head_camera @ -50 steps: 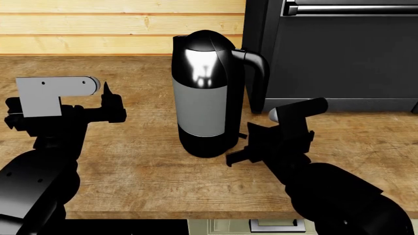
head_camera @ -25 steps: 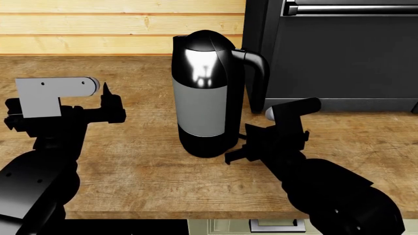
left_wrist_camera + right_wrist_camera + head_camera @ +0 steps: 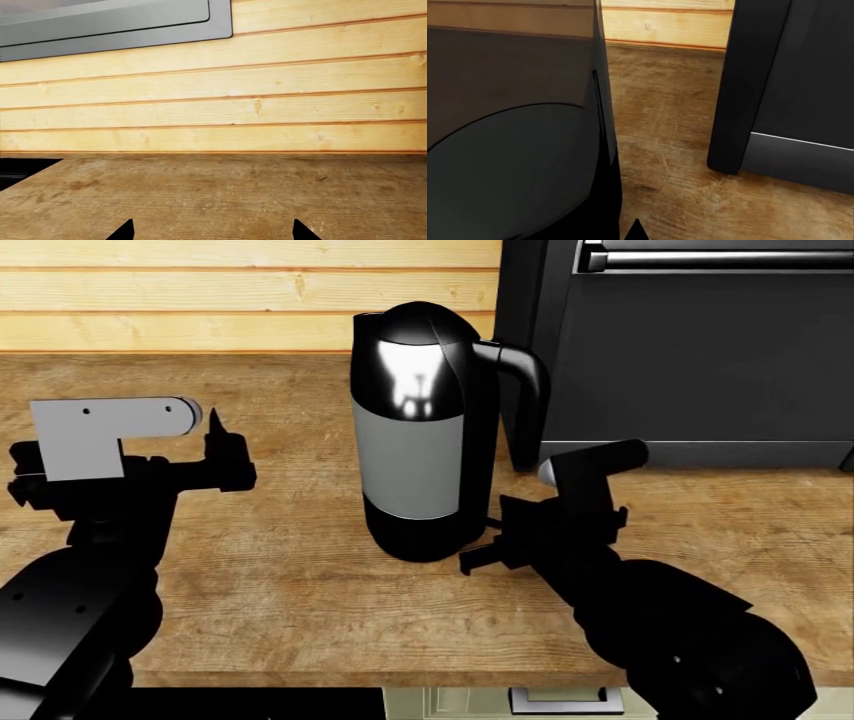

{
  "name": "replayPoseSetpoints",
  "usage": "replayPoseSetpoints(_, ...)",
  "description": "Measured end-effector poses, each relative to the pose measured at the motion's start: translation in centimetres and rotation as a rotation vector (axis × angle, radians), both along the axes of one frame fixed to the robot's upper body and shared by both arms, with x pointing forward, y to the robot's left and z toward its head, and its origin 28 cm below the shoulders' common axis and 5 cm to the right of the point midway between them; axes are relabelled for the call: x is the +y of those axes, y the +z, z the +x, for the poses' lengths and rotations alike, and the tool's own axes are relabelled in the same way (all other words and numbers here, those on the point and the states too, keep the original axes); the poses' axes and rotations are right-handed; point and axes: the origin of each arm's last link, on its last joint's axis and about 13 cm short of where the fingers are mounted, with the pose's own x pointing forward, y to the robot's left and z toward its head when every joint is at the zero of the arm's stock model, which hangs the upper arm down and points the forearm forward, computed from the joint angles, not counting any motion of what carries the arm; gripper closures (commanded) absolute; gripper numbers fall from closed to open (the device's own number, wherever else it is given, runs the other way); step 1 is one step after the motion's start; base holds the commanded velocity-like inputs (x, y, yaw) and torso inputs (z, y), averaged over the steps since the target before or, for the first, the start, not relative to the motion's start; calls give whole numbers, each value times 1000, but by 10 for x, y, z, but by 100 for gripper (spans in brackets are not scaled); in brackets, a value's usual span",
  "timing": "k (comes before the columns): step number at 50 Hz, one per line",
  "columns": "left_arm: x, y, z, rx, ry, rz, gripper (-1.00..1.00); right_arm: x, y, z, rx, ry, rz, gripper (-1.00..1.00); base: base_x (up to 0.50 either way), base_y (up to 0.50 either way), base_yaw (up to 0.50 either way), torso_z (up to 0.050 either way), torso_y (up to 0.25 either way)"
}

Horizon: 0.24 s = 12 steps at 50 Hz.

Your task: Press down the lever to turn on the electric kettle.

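Note:
The electric kettle stands upright mid-counter, with a glossy black top and base, a grey band, and its loop handle facing right. The lever is a tiny black tab at the base on the handle side. My right gripper is shut, with its tip low beside the base at that tab; I cannot tell if they touch. In the right wrist view the kettle's black base fills one side, with my right gripper next to it. My left gripper is open and empty, left of the kettle; its fingertips show over bare counter.
A boxy black oven stands at the back right, just behind the kettle's handle; it also shows in the right wrist view. A wood plank wall runs behind the wooden counter. The counter's front edge is near my arms.
My right arm has shifted a little to the left, closer to the kettle's base. The left arm and the kettle have not moved.

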Motion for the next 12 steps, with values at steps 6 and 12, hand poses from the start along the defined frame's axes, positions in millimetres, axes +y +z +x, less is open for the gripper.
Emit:
replayPoseSetpoints(6,0,0,0,0,2,-2,-100,0,0,0,-4,2,-21,100,0,0,0,0,0)
replayPoseSetpoints(12,0,0,0,0,2,-3,-100,1,1,0,-5,3,-30,100,0,0,0,0,0)
